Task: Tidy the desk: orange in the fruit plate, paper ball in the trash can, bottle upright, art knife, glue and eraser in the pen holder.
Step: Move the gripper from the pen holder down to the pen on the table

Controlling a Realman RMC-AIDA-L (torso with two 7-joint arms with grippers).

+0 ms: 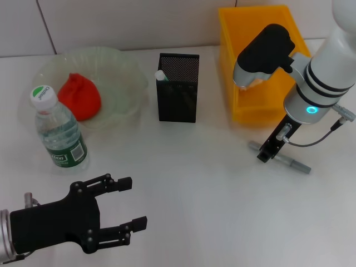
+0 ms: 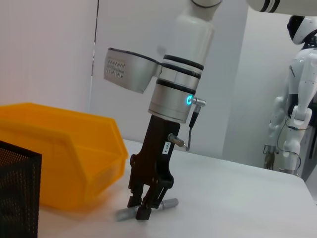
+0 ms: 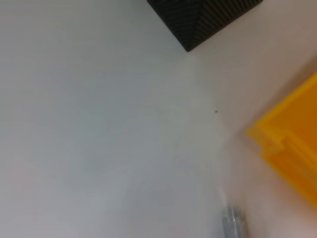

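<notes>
Right gripper [image 2: 144,208] lowered onto grey art knife [image 1: 295,163] lying on white desk [image 1: 211,183] just before yellow trash can [image 1: 261,67], fingers part open around its shaft, left gripper [image 1: 129,204] parked near front edge, fingers spread, empty.

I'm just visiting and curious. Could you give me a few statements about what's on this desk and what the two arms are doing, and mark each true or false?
1. The orange lies in the fruit plate. True.
2. The bottle lies on its side. False: it stands upright beside the plate.
3. The right gripper is down at the grey art knife on the desk. True.
4. The left gripper holds the bottle. False: it is open and empty, near the desk's front edge.
5. The pen holder stands inside the trash can. False: it stands between plate and can.
</notes>
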